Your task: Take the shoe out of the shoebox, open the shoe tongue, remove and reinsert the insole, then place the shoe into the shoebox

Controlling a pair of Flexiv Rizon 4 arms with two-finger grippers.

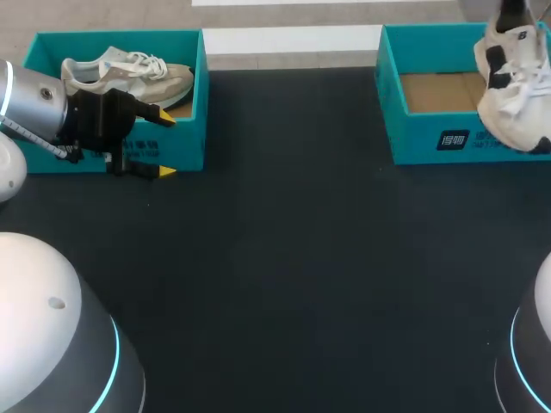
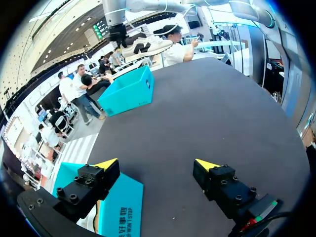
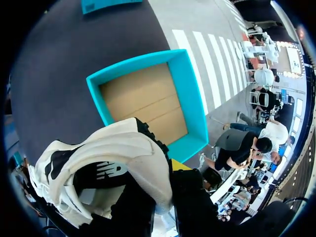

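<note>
- The left gripper was wide open with nothing between its fingers. Its two yellow tips stood well apart over the dark table.
- In the head view it hung at the front wall of the left shoebox, near that box's inner front corner. One tip was at the rim and the other was lower, against the outer wall.
- The left shoebox was teal and sat at the table's far left. A beige sneaker with white laces lay inside it on its side, and the left gripper did not touch it.
- The right gripper was closed on a white sneaker with black patches, gripping it at the heel collar. Only one yellow tip showed in the right wrist view, just beside the shoe; the other finger was hidden behind the upper.
- The white sneaker hung in the air, clear of the table. In the head view it was over the right end of the right shoebox, with its laces dangling loose.
- The right shoebox was also teal and sat at the table's far right. It was open, its brown cardboard floor was in view, and nothing was inside it.
- The two shoeboxes stood well apart, with bare dark tabletop between them.
</note>
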